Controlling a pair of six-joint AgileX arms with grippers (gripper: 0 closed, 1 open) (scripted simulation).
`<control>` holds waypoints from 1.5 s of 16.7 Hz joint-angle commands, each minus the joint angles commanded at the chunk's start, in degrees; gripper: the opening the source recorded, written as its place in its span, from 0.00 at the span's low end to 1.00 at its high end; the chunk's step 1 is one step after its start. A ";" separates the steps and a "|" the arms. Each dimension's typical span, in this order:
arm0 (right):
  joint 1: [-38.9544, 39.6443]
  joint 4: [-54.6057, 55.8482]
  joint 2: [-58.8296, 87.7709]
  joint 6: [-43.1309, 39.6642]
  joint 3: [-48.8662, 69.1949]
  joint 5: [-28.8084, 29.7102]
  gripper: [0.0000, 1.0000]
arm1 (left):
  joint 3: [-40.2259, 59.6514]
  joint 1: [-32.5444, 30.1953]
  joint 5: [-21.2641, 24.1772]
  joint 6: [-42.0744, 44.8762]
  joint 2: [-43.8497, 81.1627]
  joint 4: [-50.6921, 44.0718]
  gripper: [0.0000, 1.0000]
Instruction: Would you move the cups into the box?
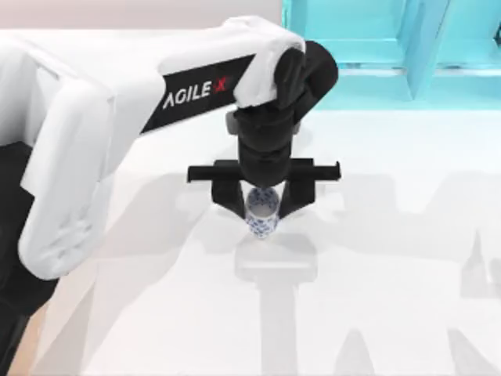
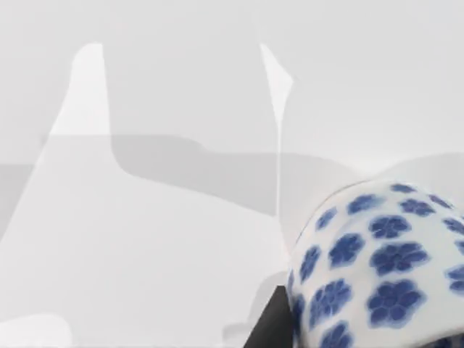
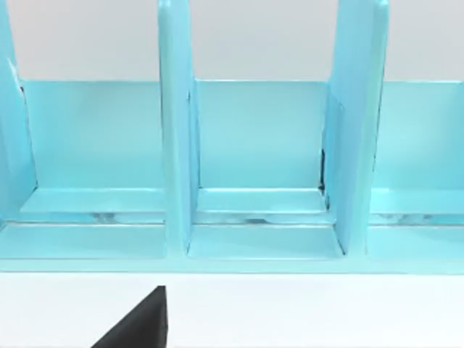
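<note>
My left arm (image 1: 117,110) reaches over the white table (image 1: 391,313), the turquoise shelf (image 1: 391,47) beyond my left gripper (image 1: 262,210), whose fingers are clamped on one cup (image 1: 261,211). I judge that cup is in transit, nothing boxed yet.

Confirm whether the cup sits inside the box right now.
No: in the top view the cup sits between the left tool's fingers over the bare white table.
</note>
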 joint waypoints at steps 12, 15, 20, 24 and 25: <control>0.00 0.00 0.00 0.00 0.00 0.00 1.00 | -2.11 8.43 -0.10 8.30 -12.60 -9.89 0.00; 0.00 0.00 0.00 0.00 0.00 0.00 1.00 | -2.96 11.19 -0.14 11.06 -15.85 -12.84 0.00; 0.00 0.00 0.00 0.00 0.00 0.00 1.00 | -2.92 11.72 -0.24 11.88 -16.00 -12.87 0.00; 0.00 0.00 0.00 0.00 0.00 0.00 1.00 | -4.92 19.61 -0.28 19.93 -18.79 -13.67 0.00; 0.00 0.00 0.00 0.00 0.00 0.00 1.00 | -5.65 22.18 -0.25 22.53 -19.72 -13.91 0.00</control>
